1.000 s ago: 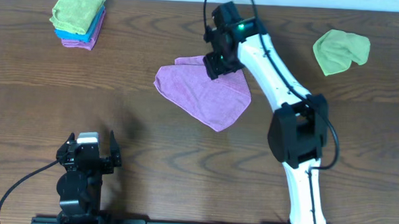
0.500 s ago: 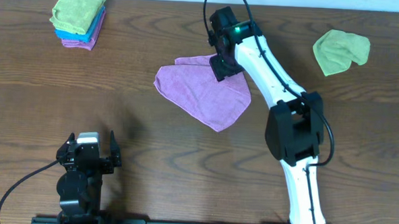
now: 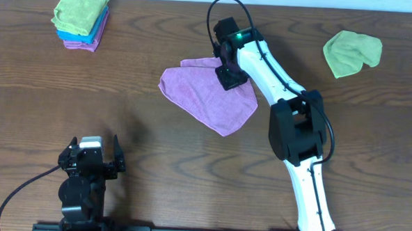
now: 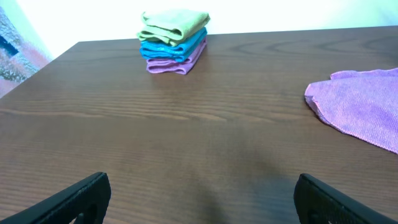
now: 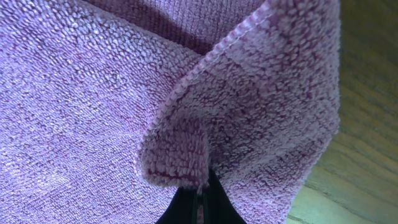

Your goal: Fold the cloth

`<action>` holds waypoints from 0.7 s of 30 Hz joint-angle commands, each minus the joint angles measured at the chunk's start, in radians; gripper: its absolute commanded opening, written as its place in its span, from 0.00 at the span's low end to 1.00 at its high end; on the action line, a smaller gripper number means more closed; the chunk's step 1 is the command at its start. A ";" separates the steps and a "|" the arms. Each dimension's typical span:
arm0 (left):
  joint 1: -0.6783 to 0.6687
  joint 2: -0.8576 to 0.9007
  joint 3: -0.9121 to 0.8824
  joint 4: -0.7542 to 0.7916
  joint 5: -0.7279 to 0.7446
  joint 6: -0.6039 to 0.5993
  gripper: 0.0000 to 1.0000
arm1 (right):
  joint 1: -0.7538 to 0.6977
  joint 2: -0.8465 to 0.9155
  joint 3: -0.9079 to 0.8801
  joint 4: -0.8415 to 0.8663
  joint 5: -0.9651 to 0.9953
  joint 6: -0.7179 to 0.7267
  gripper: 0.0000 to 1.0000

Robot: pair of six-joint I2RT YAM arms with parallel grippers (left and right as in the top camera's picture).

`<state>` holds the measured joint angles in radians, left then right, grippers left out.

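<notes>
A purple cloth (image 3: 210,98) lies spread on the brown table near the middle, also seen at the right edge of the left wrist view as the cloth (image 4: 367,106). My right gripper (image 3: 230,76) is down on its far right corner. In the right wrist view the gripper (image 5: 200,198) is shut on a pinched fold of the cloth (image 5: 180,149), whose hem curls up over the fingertips. My left gripper (image 3: 91,160) stays near the front left edge, open, with bare table between its fingers (image 4: 81,196).
A stack of folded cloths (image 3: 81,17), green on blue on purple, sits at the far left corner, visible too as the stack (image 4: 174,38). A crumpled green cloth (image 3: 351,52) lies at the far right. The right arm (image 3: 290,98) stretches across the table's right half.
The right gripper has shifted slightly toward the front over the cloth's corner and closed on it. The left arm has not moved.
</notes>
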<state>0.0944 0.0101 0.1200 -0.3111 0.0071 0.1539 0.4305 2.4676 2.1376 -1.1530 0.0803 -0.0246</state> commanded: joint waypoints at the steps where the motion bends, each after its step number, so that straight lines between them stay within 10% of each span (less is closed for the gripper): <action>1: -0.005 -0.006 -0.023 -0.010 -0.014 -0.005 0.95 | -0.001 -0.007 0.006 -0.008 0.041 0.056 0.01; 13: -0.005 -0.006 -0.023 -0.010 -0.014 -0.005 0.96 | -0.076 -0.105 0.015 -0.031 0.225 0.178 0.01; 17: -0.005 -0.006 -0.023 -0.010 -0.014 -0.005 0.95 | -0.195 -0.105 0.014 -0.093 0.303 0.422 0.01; 19: -0.005 -0.006 -0.023 -0.010 -0.014 -0.004 0.95 | -0.268 -0.105 0.014 -0.084 0.245 0.536 0.85; 21: -0.005 -0.006 -0.023 -0.010 -0.014 -0.005 0.95 | -0.313 -0.105 0.015 -0.081 0.135 0.511 0.95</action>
<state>0.0944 0.0101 0.1200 -0.3111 0.0067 0.1539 0.1780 2.3856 2.1403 -1.2339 0.2920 0.3729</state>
